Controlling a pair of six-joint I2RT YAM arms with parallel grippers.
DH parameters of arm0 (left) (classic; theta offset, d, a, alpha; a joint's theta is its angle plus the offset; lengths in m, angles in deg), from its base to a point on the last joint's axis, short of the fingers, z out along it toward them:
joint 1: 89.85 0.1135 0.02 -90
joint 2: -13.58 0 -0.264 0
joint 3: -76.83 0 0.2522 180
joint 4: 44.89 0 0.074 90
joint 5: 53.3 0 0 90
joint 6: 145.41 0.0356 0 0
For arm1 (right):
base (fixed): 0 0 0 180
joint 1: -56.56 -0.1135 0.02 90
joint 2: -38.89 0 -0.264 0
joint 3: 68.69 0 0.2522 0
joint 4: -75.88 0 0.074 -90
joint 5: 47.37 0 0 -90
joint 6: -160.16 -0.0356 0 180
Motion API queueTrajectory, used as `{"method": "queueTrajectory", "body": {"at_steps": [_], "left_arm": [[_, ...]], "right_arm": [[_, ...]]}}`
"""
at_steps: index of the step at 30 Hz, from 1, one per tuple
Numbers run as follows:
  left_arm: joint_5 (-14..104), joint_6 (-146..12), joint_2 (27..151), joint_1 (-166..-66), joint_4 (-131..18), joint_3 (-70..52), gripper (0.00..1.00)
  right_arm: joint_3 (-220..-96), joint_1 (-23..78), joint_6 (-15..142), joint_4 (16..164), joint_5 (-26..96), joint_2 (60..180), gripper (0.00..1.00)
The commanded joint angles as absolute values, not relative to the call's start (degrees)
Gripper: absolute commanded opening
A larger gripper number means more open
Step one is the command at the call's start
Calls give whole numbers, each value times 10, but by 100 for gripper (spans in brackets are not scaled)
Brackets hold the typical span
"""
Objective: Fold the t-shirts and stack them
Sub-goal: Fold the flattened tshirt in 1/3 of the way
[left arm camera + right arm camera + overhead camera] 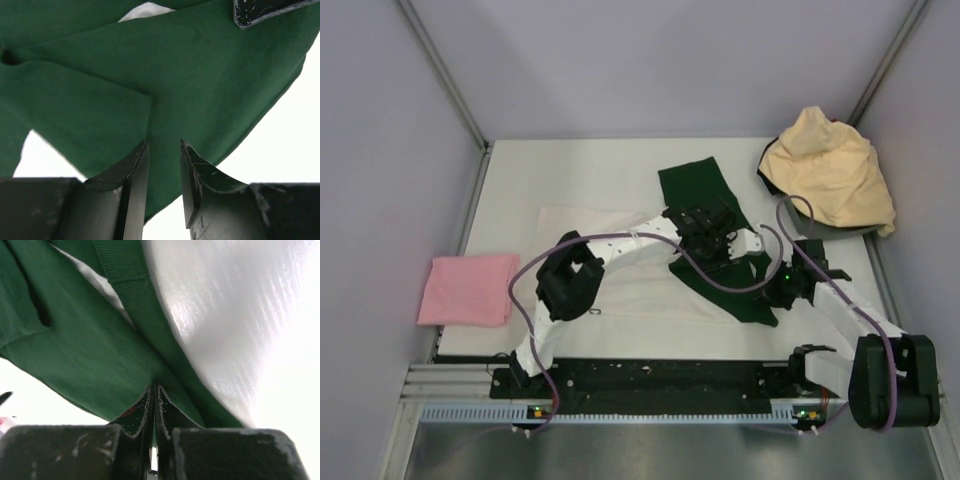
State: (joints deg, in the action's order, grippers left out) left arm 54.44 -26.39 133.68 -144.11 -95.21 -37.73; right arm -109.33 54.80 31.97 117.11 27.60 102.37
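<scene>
Nearest you, your right fingers [142, 410] are pressed fully together on the green tee [705, 190] at its ribbed hem, probably to pin or lift that near corner for a fold. A little farther in, your left fingers [132, 175] stand partly apart just over the cloth's middle, gripping nothing I can see. The tee lies rumpled mid-bench [570, 170], with a white tee spread flat to its left. The pink tee [470, 289] sits folded at the left edge; the yellow tee [830, 175] is heaped far right, well apart.
</scene>
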Motion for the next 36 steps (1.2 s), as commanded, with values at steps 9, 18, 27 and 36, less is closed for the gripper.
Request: {"method": "queueTrajectory", "body": {"at_steps": [9,18,27,36], "left_arm": [[483,-304,1430,-1457,-895,-439,31],[484,-303,1431,-1463,-900,-441,0],[407,-308,1405,-1458,-878,-428,0],[558,-259,1399,-1459,-907,-422,54]], "right_arm": [[-1062,579,322,1113,272,1042,0],[-1050,579,325,1109,272,1033,0],[-1045,580,332,1101,279,1052,0],[-1044,582,332,1101,276,1047,0]]}}
